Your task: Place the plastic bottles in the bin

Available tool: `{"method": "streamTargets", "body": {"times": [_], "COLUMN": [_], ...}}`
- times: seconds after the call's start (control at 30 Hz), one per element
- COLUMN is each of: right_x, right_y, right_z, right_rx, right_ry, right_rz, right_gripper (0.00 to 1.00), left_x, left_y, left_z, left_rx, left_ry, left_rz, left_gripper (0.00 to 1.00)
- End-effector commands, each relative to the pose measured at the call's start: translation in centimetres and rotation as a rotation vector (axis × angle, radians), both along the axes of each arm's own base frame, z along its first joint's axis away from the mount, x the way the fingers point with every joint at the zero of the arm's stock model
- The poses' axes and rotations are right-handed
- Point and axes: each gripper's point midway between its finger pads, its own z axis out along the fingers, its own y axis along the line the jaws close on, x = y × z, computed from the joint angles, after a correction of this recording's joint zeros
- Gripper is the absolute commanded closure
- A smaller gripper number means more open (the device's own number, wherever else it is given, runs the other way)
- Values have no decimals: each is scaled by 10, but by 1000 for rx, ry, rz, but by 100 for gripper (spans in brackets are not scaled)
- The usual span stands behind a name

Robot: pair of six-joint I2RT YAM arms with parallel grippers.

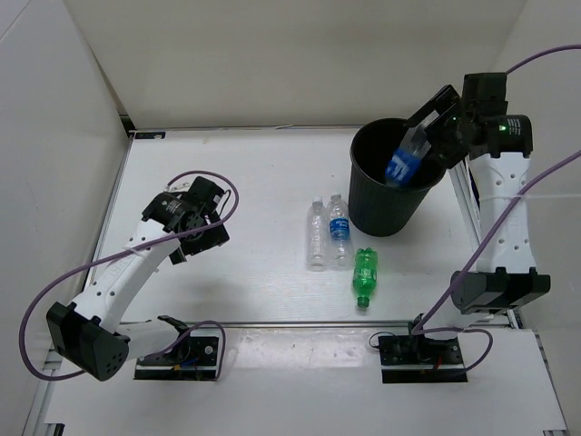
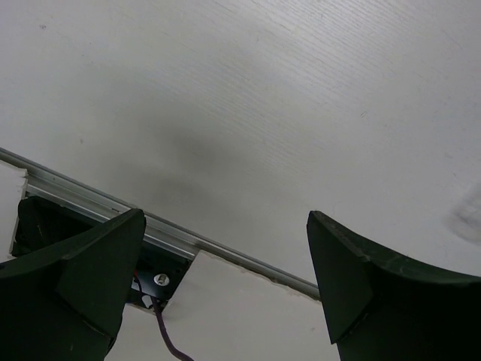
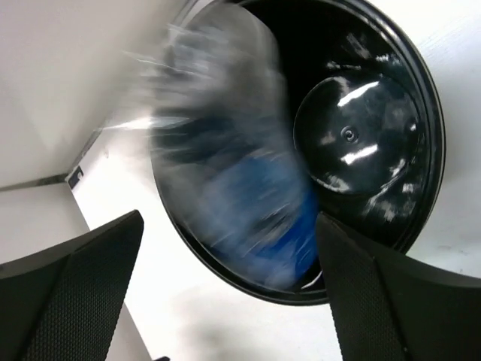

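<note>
The black bin (image 1: 386,204) stands at the back right of the table. My right gripper (image 1: 427,136) is open over its rim. A clear bottle with a blue label (image 1: 404,161) is in the bin's mouth, free of the fingers; in the right wrist view it is a blur (image 3: 233,173) falling past the bin's rim (image 3: 440,135). On the table left of the bin lie a plain clear bottle (image 1: 315,234), a blue-labelled bottle (image 1: 339,229) and a green bottle (image 1: 364,276). My left gripper (image 1: 204,218) is open and empty at the left, over bare table (image 2: 263,113).
White walls close the table on the left, back and right. A metal rail (image 1: 300,322) runs along the near edge, with the two arm bases (image 1: 427,350) in front of it. A purple cable (image 1: 472,254) hangs beside the right arm.
</note>
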Motion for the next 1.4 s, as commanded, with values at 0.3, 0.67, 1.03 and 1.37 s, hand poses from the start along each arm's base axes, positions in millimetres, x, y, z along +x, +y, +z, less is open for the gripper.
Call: {"method": "streamTargets", "body": {"times": [0.3, 0.67, 1.03, 1.37], "right_x": [-107, -196, -183, -220], "right_y": [44, 82, 83, 62], "right_z": [-8, -206, -286, -335], "right_rx": [-45, -84, -243, -254], "right_ry": [-132, 146, 394, 568], "right_rz": [244, 492, 482, 410], "right_gripper": [5, 8, 8, 11], "left_x": [-2, 5, 4, -8], "left_y": [7, 6, 6, 12], "left_z": [3, 1, -4, -10], "left_rx": [7, 21, 38, 38], "left_ry": [-51, -64, -38, -27], "left_rz": [11, -18, -27, -10], "left_gripper": [0, 0, 0, 0]}}
